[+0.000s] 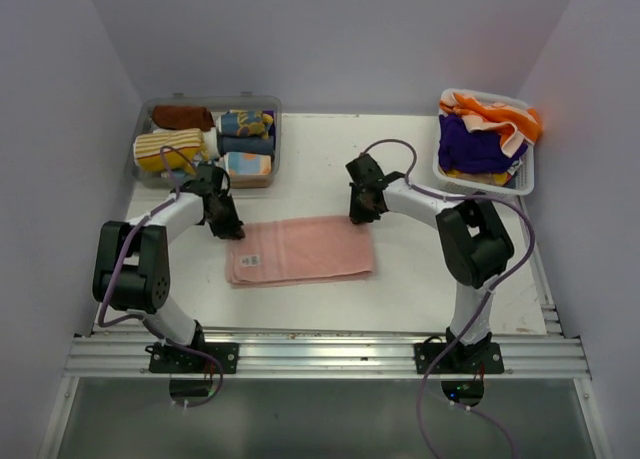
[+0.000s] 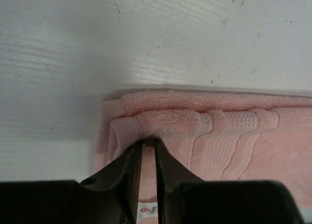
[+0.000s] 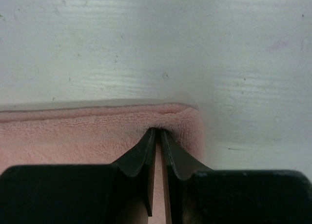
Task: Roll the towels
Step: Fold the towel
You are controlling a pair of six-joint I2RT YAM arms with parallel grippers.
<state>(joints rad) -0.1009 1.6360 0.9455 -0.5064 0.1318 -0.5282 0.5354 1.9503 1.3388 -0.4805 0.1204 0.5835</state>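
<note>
Slippage threatens: folded pink terry towel [image 1: 300, 251] lies mid-table, left gripper [image 1: 231, 230] clenched on its 10 o'clock corner, right gripper [image 1: 358, 217] on its 2 o'clock corner; thin bites could release, skewing the roll.

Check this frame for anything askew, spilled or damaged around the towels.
Nothing is spilled or damaged. Two small oddities: the pink towel's folded layers do not line up at its far corner on the left arm's side, where the upper edge sits inset from the lower one. An orange towel also hangs over the basket rim.
</note>
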